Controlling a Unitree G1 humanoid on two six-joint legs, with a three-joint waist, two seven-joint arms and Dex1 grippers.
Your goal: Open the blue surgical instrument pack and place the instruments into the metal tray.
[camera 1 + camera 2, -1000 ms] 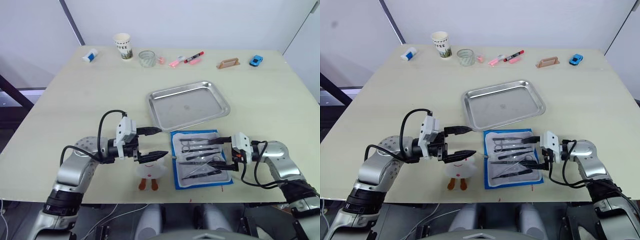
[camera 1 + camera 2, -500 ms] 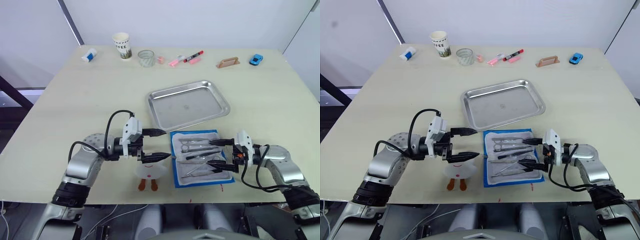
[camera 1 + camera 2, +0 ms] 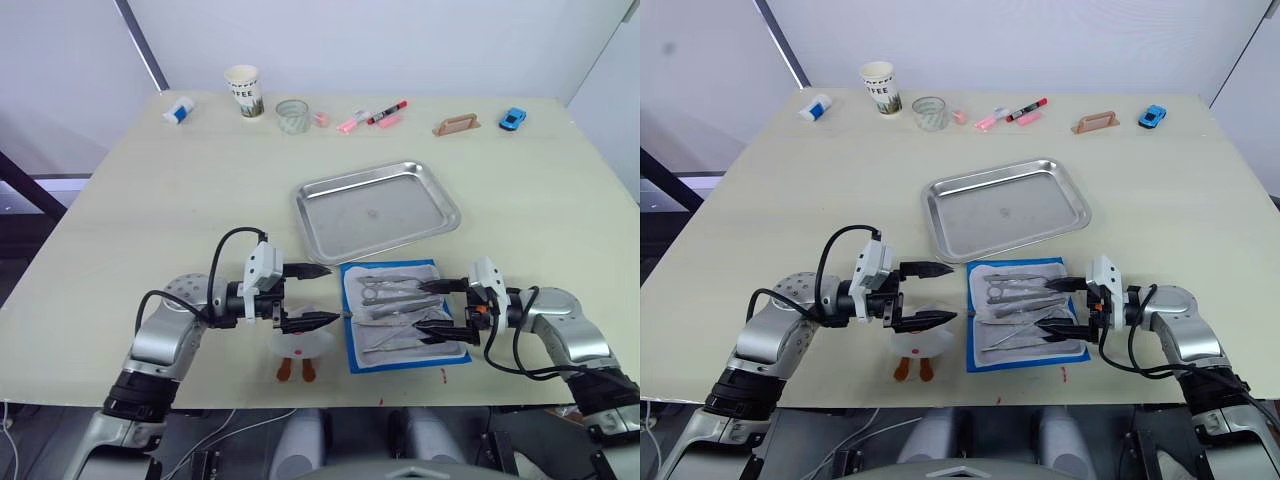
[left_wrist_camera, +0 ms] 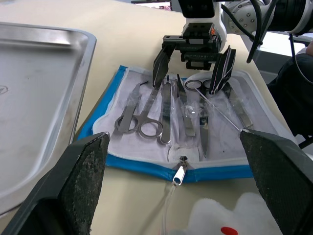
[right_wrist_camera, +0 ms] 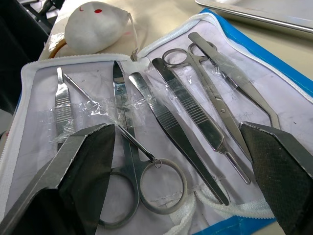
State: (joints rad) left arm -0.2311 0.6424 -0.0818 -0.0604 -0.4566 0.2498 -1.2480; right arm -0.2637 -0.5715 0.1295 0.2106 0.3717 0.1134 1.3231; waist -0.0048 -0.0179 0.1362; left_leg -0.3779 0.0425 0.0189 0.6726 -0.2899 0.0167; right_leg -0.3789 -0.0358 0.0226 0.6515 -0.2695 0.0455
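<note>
**Tabletop** (image 3: 150, 200): pale wood, carrying everything listed here.

**Metal tray** (image 3: 440, 222): lying bare beyond the pack, its near rim just beside the pack's far edge. Risk: an instrument released short of the rim is likely to be dropping back onto the pack or the tabletop.

**Blue surgical instrument pack** (image 3: 356, 362): lying open and flat at the near edge of the tabletop, white lining up, zipper pull (image 4: 179, 173) hanging at the side facing the plush toy. Risk: nothing is pinning the pack, so a tug on 1 instrument could be dragging the whole pack along.

**White plush toy** (image 3: 300, 345): lying just beside the pack, under the left claw. Risk: the left claw could be nudging it into the pack.

**Right claw** (image 3: 436, 307): fingers apart, gripping nothing, reaching in low from the robot's right with its tips hovering over the instruments' ring-handle end; forearm lying nearly level with the tabletop.

**Left claw** (image 3: 318, 295): fingers wide apart, gripping nothing, pointing toward the pack from the robot's left, above the plush toy.

**Instruments** (image 5: 188, 110): scissors and forceps lying side by side under clear plastic straps (image 5: 120, 105). Risk: thin, close-set steel invites the claw to be pinching 2 at once or slipping off; the straps could be snagging a tool mid-pull.
</note>
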